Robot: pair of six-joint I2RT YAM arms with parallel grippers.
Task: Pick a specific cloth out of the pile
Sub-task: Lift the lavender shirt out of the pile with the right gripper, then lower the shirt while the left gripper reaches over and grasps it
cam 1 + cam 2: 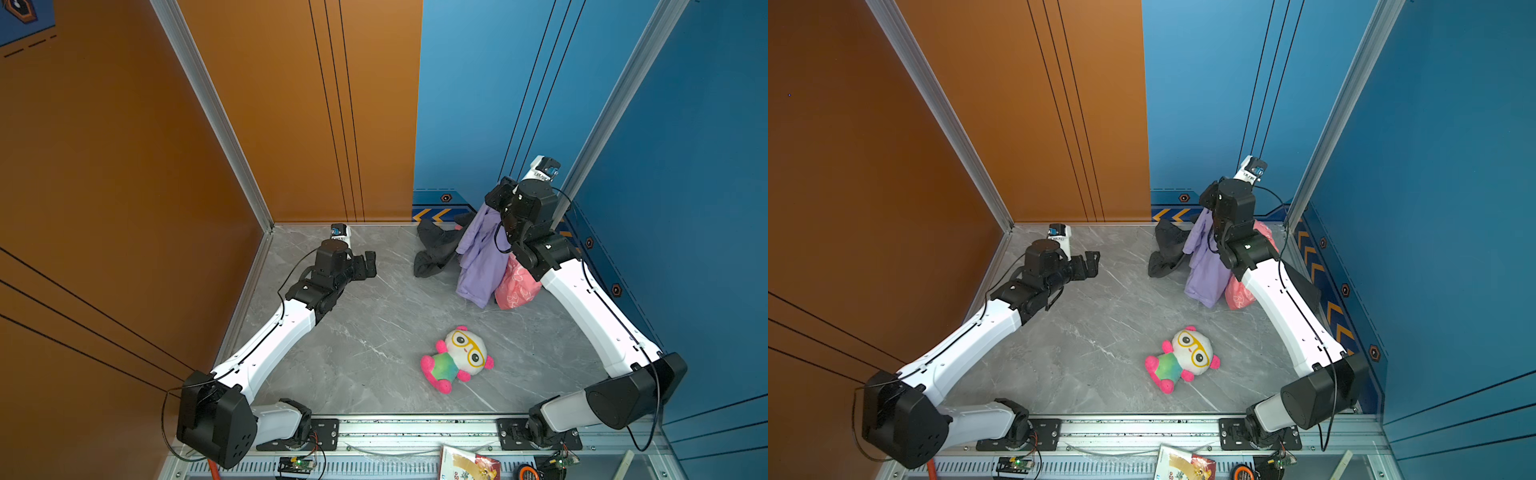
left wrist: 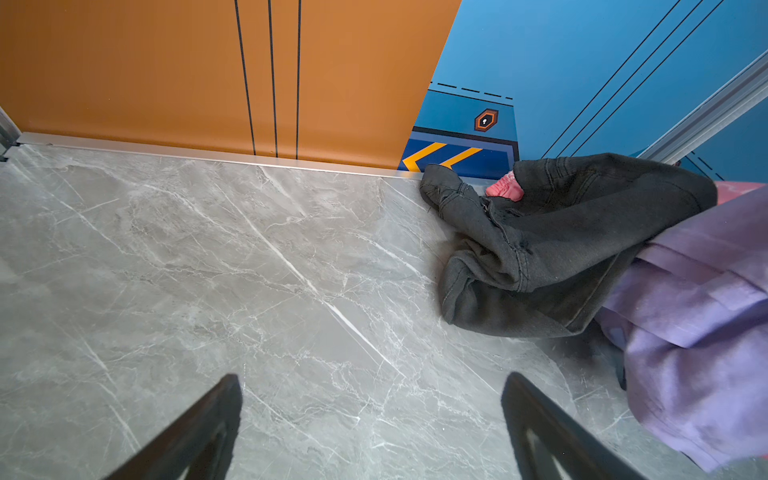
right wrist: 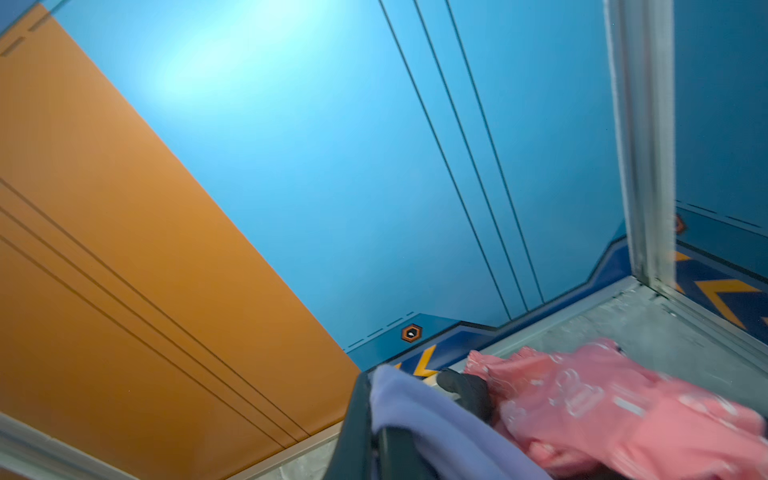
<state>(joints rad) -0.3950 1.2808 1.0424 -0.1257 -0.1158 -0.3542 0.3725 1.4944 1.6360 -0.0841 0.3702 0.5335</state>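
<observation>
Both top views: cloth (image 1: 482, 266) in clenched right jaws at pile (image 1: 436, 249); left jaws released, well apart.

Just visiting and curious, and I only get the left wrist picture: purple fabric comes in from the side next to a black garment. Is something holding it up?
Observer: Yes. The right gripper is shut on the top of the lavender cloth, which hangs down from it.
Operator: Is that pink scrap behind the black garment a whole item?
Observer: Yes, a pink cloth with white print, lying beside the right arm.
Operator: Anything else on the table?
Observer: A plush toy with yellow glasses lies apart from the clothes, nearer the arms' bases.
</observation>
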